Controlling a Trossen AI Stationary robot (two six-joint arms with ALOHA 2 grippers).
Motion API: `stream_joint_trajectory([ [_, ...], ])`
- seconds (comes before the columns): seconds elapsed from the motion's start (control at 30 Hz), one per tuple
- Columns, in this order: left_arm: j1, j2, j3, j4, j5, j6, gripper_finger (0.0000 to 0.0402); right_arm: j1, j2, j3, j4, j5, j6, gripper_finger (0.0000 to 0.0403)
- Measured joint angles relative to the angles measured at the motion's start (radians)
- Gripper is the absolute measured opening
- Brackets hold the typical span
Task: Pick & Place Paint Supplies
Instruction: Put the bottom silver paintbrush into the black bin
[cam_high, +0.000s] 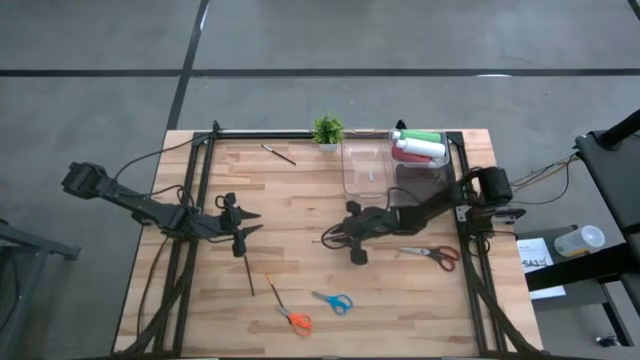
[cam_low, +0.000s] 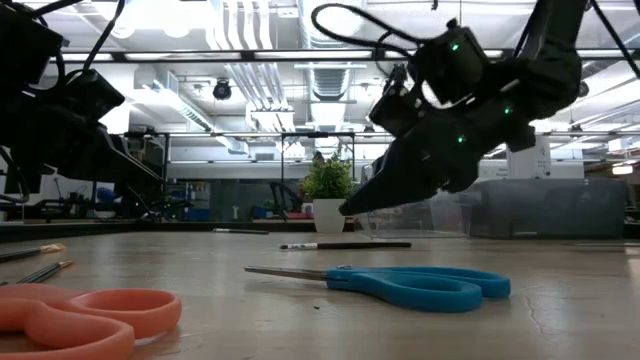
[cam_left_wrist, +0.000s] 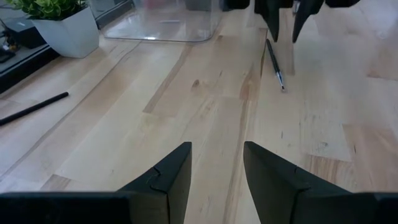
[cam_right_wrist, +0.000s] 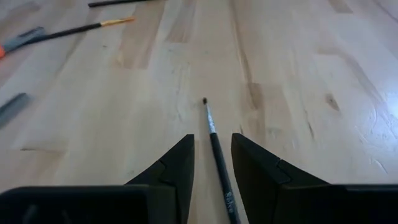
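Some writing on the paper sheet right of the desk is legible. Nearest the front edge of the desk (cam_high: 300, 200) lie orange-handled scissors (cam_high: 293, 318) and blue-handled scissors (cam_high: 334, 302), with red-handled scissors (cam_high: 436, 255) to the right. A dark brush with an orange tip (cam_high: 247, 272) lies near the left claw (cam_high: 252, 228), which hovers over bare wood with its fingers apart, holding nothing.

Mid-desk, the right claw (cam_high: 330, 238) is low over a thin dark brush (cam_right_wrist: 216, 144); the brush lies on the wood in the gap between the fingers (cam_right_wrist: 176, 163), which stand apart on either side of it. Whether they touch it cannot be told.

Farther back, another dark brush (cam_high: 279, 154) lies left of the small potted plant (cam_high: 327, 130). Right of the plant stands a clear bin (cam_high: 365, 170), and beside it a second bin (cam_high: 420, 170) holds the green bottle (cam_high: 424, 137), white bottle (cam_high: 421, 148) and pink-red bottle (cam_high: 418, 158).
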Motion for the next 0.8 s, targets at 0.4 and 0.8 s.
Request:
stream_joint_trajectory([
  [0.4, 0.0, 0.0, 0.0, -0.024, 0.0, 0.0, 0.0155, -0.02, 0.103, 0.044, -0.003, -0.033, -0.037, 0.0104],
  [0.8, 0.0, 0.0, 0.0, -0.038, 0.0, 0.0, 0.0155, -0.026, 0.159, 0.054, 0.013, -0.048, -0.048, 0.0103],
])
